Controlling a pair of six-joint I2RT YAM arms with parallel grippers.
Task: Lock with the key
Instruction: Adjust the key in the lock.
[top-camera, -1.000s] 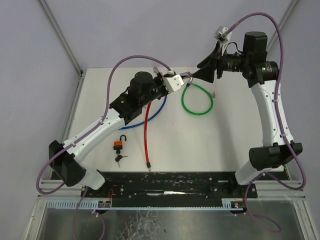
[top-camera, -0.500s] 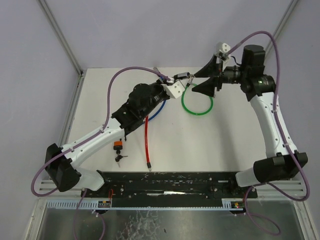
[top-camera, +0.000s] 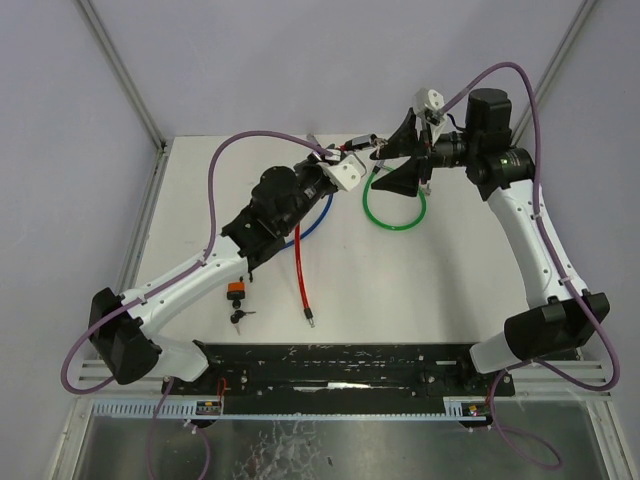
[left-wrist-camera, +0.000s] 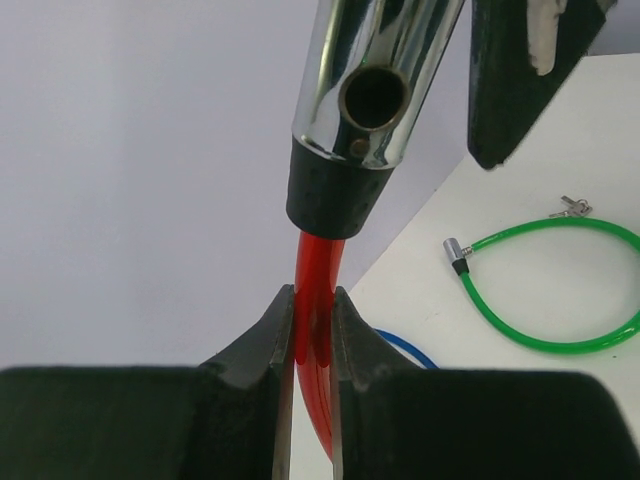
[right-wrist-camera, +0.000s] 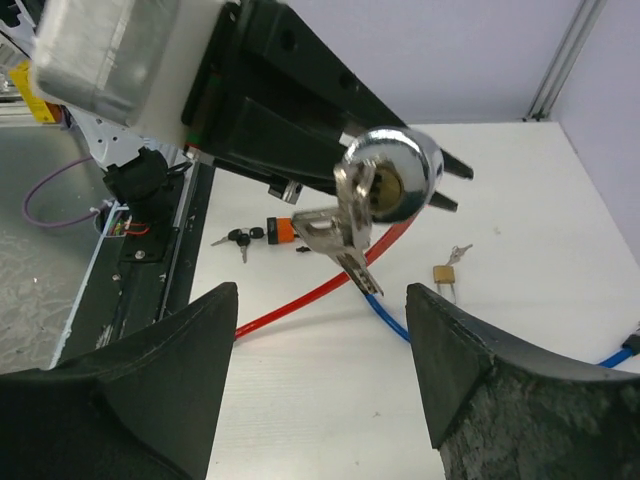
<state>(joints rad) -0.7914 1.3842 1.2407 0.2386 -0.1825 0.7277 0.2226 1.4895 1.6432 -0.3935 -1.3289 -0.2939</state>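
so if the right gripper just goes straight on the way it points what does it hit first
The right gripper would most likely meet the keys stuck in the chrome lock head first; they sit dead ahead between its open fingers. How far off is unclear.

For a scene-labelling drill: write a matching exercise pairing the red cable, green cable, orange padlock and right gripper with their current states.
Column 1
1. red cable
2. green cable
3. orange padlock
4. right gripper

Column 2
A. open, holding nothing
B. pinched in the left gripper
C. lying in a loop on the table
D. beside black-headed keys

Pairs: 1-B, 2-C, 3-D, 4-A
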